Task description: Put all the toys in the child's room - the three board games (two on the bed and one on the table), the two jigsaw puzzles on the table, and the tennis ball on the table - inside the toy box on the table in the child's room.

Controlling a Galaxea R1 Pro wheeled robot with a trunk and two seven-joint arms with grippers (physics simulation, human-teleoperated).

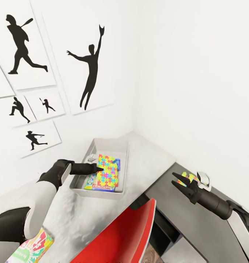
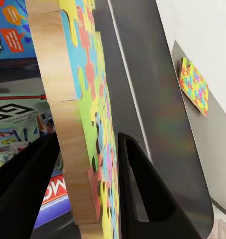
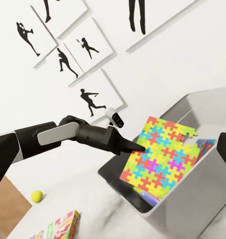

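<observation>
Fingers of the left end effector (image 2: 88,169) are clamped on the edge of one flat jigsaw puzzle box covered in bright yellow, pink, blue and green pieces (image 3: 160,162), one black finger on each face. The box is held tilted over the shallow light-grey toy box (image 1: 88,151), its lower corner down inside the walls. Under it in the bin I can make out the blue board game (image 2: 11,27) and the green-white Monopoly board game with the red banner (image 2: 23,129).

Over on the other side, the right end effector (image 1: 183,183) has its fingers spread apart with nothing in them, hovering just beside the second puzzle-piece box (image 2: 194,84), which lies flat on the lower dark-grey cabinet section of the bench (image 1: 192,223).

Further out, a small yellow-green tennis ball (image 3: 37,196) sits on the pale speckled bench top (image 1: 87,215), and a red-and-green board game (image 1: 31,250) lies near the left arm.

Handling guess: these puzzle boxes look light, thin and stiff, with a slick printed face, so pinching across a long edge like the left arm does seems right. The flat one on the cabinet looks awkward, so I'd go for an edge or corner.
</observation>
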